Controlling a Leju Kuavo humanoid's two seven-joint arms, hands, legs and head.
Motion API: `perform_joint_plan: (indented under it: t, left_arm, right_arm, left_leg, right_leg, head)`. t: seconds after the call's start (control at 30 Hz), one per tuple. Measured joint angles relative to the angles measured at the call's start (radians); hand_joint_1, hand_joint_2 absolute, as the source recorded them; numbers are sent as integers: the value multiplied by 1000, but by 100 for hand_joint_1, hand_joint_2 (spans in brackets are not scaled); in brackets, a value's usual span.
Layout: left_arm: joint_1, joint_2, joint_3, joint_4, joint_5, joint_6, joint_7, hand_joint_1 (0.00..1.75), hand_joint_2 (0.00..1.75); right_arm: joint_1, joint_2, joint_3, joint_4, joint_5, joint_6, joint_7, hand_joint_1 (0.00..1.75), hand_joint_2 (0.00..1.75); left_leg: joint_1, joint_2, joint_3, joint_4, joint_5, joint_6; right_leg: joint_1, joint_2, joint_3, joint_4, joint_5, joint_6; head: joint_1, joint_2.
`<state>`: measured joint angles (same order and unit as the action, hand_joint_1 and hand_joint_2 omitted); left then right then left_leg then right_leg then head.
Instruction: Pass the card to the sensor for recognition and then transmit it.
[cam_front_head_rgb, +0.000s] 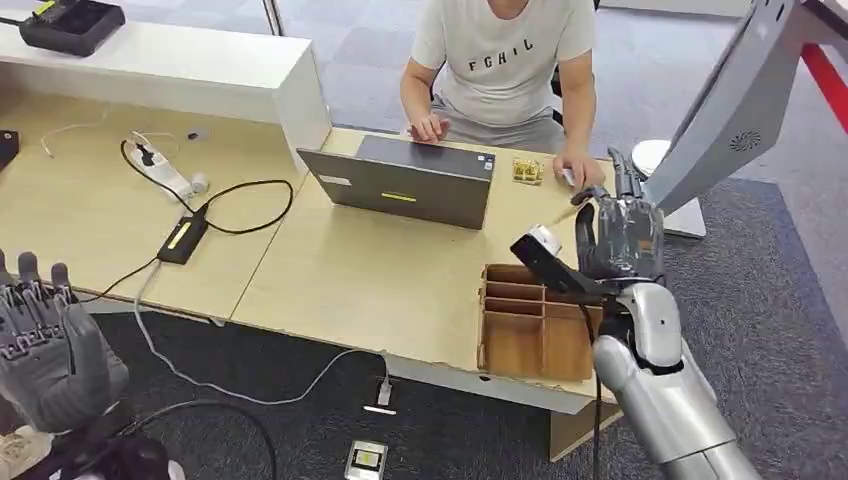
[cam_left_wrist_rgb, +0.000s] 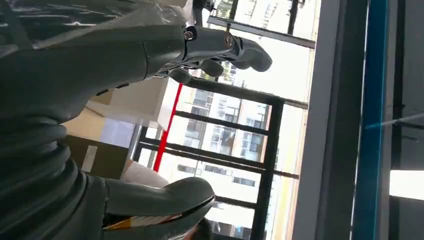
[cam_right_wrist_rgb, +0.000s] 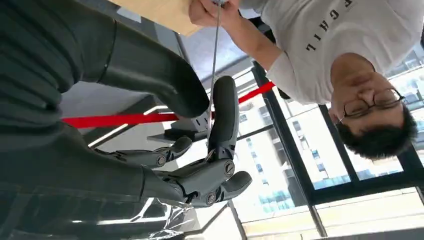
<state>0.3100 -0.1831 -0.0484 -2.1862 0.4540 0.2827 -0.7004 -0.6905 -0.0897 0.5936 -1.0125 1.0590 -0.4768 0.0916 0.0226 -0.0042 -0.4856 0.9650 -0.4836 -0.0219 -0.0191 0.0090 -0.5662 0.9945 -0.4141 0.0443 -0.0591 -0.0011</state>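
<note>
My right hand (cam_front_head_rgb: 622, 235) is raised over the table's right end, above a wooden divider box (cam_front_head_rgb: 530, 325). In the right wrist view a thin card (cam_right_wrist_rgb: 214, 65) shows edge-on, pinched between the thumb and a finger of my right hand (cam_right_wrist_rgb: 200, 150). A seated person's hand (cam_right_wrist_rgb: 210, 11) rests on the table; that hand (cam_front_head_rgb: 578, 170) lies just beyond my fingers. A tilted grey panel device (cam_front_head_rgb: 735, 110) stands at the right. My left hand (cam_front_head_rgb: 45, 345) is raised at the left with fingers apart, and the left hand (cam_left_wrist_rgb: 150, 55) holds nothing.
A grey laptop (cam_front_head_rgb: 400, 185) sits before the person (cam_front_head_rgb: 500, 60). A small yellow item (cam_front_head_rgb: 527, 170) lies beside it. A power strip (cam_front_head_rgb: 165, 170), black adapter (cam_front_head_rgb: 182, 240) and cables cover the left table. A small device (cam_front_head_rgb: 366, 460) lies on the floor.
</note>
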Motion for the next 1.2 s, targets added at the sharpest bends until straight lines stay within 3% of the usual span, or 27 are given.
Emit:
perform_joint_plan:
  t: [0.3,0.57,0.93,1.2]
  left_arm:
    - [3,-9,3,-7,5,-5,0,0,175]
    - [3,-28,14,-8,10,-13,0,0,175]
    - [18,-56,35,-21,-7,3,0,0,175]
    - [29,-67,35,-45,-35,66,0,0,175]
  right_arm:
    - [-50,29,9,30,1,1,-2,175,175]
    - [-157,88,21,154,3,-9,-2,175,175]
    - [-218,150,37,286,24,-10,26,175,175]
    - [-242,194,63,370,123,22,119,175,175]
  left_leg:
    - [0,0,0,0,0,0]
    - [0,0,-1,0,1,0]
    - [0,0,-1,0,1,0]
    - [0,0,0,0,1,0]
  right_leg:
    - [0,0,0,0,0,0]
    - [0,0,0,1,0,0]
    - [0,0,0,1,0,0]
    - [0,0,0,1,0,0]
  head:
    - [0,0]
    - [0,0]
    - [0,0]
    - [0,0]
